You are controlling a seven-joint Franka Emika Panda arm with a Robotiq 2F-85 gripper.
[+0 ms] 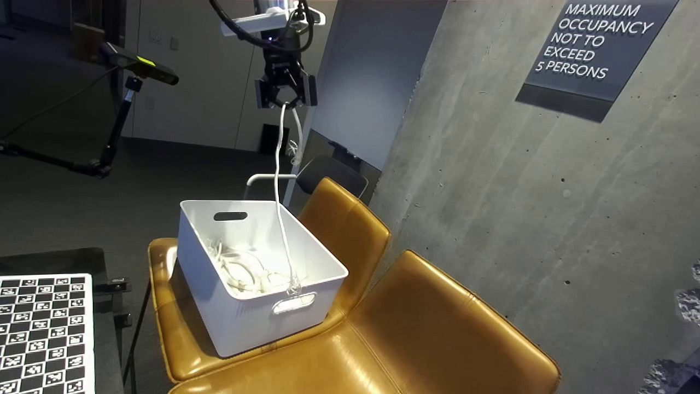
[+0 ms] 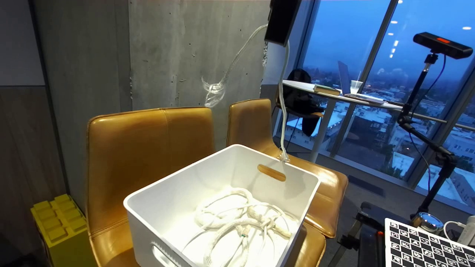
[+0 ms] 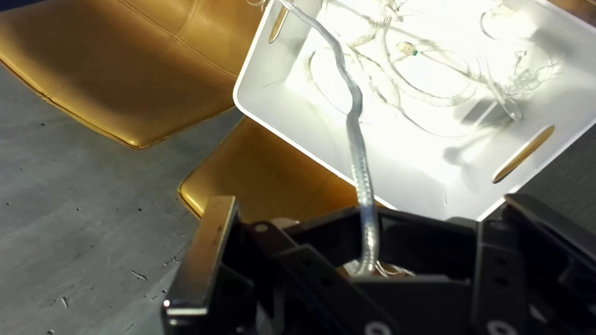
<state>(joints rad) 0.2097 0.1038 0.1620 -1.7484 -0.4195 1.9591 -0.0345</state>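
Observation:
My gripper is in the air above a white open box. A white rope passes through it; the dark inner parts meet at the rope, while the outer plates stand apart. In the wrist view the rope runs from the jaws across the box. In an exterior view the gripper's dark plate partly hides the rope. One frayed, plastic-wrapped end hangs free; the other end is at the box rim. Several pale ropes lie in the box.
The box rests on a tan leather chair, with another tan chair beside it. A concrete wall stands behind. A camera on a jointed stand and a patterned board are close by. A yellow block stands at one side.

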